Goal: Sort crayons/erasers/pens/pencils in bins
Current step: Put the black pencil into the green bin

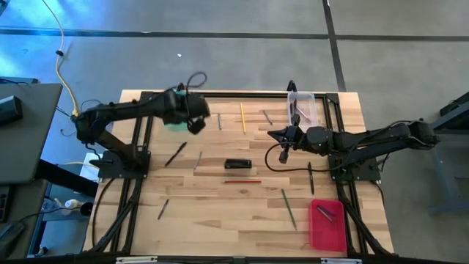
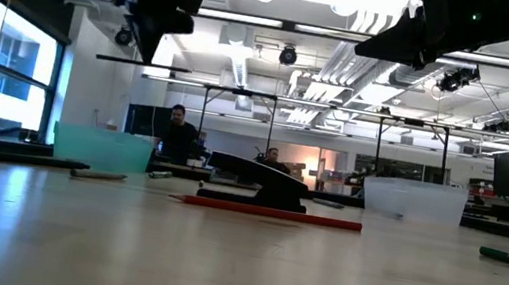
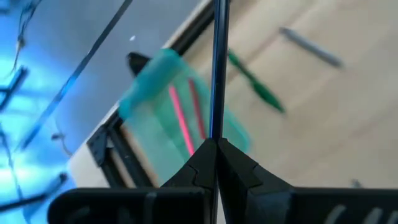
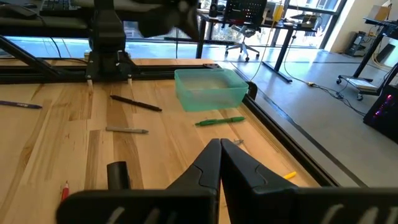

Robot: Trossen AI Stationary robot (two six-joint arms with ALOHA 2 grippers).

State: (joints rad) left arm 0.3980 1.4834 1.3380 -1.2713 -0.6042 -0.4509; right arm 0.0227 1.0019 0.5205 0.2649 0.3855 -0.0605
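Note:
My left gripper (image 3: 216,144) hangs over the far left of the table, above the translucent green bin (image 3: 149,93), shut on a thin dark pencil (image 3: 217,62). Two red-pink sticks (image 3: 180,121) lie in that bin. My right gripper (image 4: 219,146) hovers shut and empty over the table's middle right (image 1: 282,137). A clear bin (image 1: 302,106) stands at the far right and a red bin (image 1: 327,224) at the near right. A yellow pencil (image 1: 242,117), a red pencil (image 1: 242,181) and a green pencil (image 1: 289,209) lie flat on the wood. My left gripper pinches the thin dark pencil between its two fingertips (image 3: 202,155); the stick (image 3: 217,118) runs on out past them. The fingers slant down from above. The pencil is clear of the table and the bin, and looks level in the low view (image 2: 160,66).
A black stapler (image 1: 237,163) lies mid-table. Dark pens lie scattered (image 1: 176,154) (image 1: 163,209) (image 1: 311,178), a green pen (image 4: 221,121) beside the green bin, a grey one (image 3: 311,46) farther off. Black frame rails (image 1: 139,147) run along the table's sides. People sit in the room behind.

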